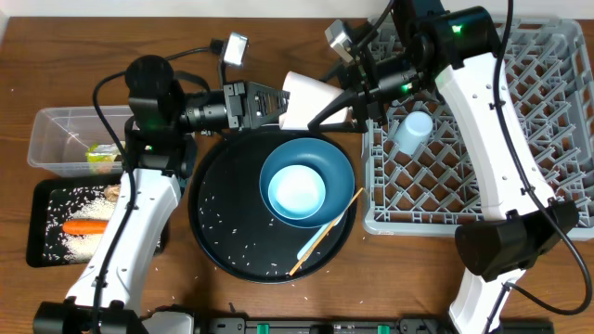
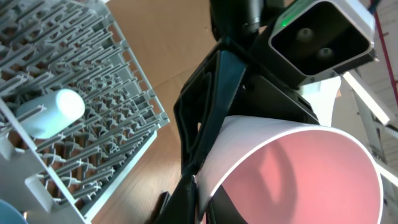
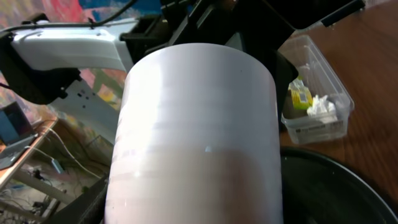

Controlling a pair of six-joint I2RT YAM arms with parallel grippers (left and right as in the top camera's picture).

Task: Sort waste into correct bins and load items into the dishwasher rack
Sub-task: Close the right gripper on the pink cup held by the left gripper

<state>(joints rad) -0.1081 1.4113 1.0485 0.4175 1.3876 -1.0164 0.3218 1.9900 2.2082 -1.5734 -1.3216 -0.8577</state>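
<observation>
Handing over the small pink plastic cup (image 1: 311,96) just outside the large grey lattice dishwasher rack (image 1: 520,139), apparently pinched by the left gripper (image 1: 278,102), with the right gripper (image 1: 336,100) astride, grip untellable; next needs left releasing once the right's grip is sure.

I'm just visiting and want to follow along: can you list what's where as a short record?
pink cup: in the air between left gripper and right gripper; left apparently grips it; whether right does too is unclear
rack: light-blue cup lying inside
round tray: bowl on plate, chopsticks, rice grains
clear tub: wrapper, tissue
black tray: carrot, rice
</observation>
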